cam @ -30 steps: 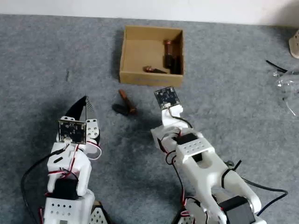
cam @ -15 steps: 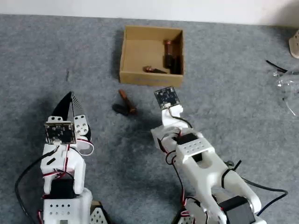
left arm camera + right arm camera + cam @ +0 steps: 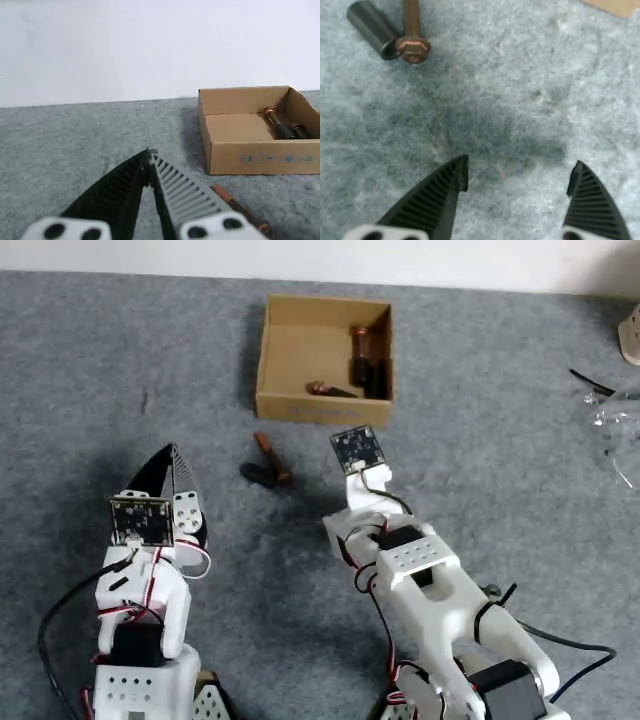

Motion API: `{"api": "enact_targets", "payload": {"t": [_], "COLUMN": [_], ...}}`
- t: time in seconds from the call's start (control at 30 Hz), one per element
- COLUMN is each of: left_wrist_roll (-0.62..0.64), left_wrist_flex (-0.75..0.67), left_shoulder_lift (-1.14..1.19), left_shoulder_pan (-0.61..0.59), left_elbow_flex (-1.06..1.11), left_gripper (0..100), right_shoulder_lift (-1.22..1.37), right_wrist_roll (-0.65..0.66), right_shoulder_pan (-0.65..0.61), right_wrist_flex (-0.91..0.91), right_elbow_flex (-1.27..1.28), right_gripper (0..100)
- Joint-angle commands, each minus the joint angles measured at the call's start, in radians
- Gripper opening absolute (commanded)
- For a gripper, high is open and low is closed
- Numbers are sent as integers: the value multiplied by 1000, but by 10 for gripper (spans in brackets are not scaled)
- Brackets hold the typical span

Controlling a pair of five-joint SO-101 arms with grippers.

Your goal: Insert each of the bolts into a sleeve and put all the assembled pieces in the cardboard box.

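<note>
Your right gripper [image 3: 519, 167] is hovering wide open and empty, near the bolt [image 3: 411, 30] and sleeve [image 3: 370, 27] lying side by side on the carpet [image 3: 545, 75]. Your left gripper [image 3: 150, 156] is sitting closed, empty. Assembled pieces [image 3: 365, 355] are resting inside the cardboard box [image 3: 320, 405].

Your left arm [image 3: 145, 605] and right arm [image 3: 425, 575] are white plastic with black servos, black cables [image 3: 60, 615] and thin red wires [image 3: 188, 562]. Behind each gripper sits a dark square circuit board [image 3: 141, 519]. The left gripper [image 3: 150, 153] has ribbed fingers, one black and one grey; the right gripper [image 3: 520, 164] has black ones.
</note>
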Motion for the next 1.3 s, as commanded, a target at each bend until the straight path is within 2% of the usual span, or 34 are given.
{"api": "enact_targets", "payload": {"t": [0.0,0.17,0.33,1.17,1.27], "left_wrist_roll": [6,-3,-84,-83,-83], "left_wrist_flex": [5,6,-11,-9,-9], "left_shoulder_lift": [4,4,2,2,2], "left_shoulder_pan": [16,16,16,16,16], "left_elbow_flex": [-22,-19,25,25,25], "left_gripper": [7,7,7,7,7], "right_shoulder_lift": [-27,-25,-25,-39,-114], "right_wrist_roll": [-6,-6,-6,-12,-14], "right_shoulder_pan": [59,67,67,70,70], "right_wrist_flex": [-28,-28,-30,-25,-27], "right_elbow_flex": [-4,-4,-4,1,7], "right_gripper": [292,292,292,292,292]}}
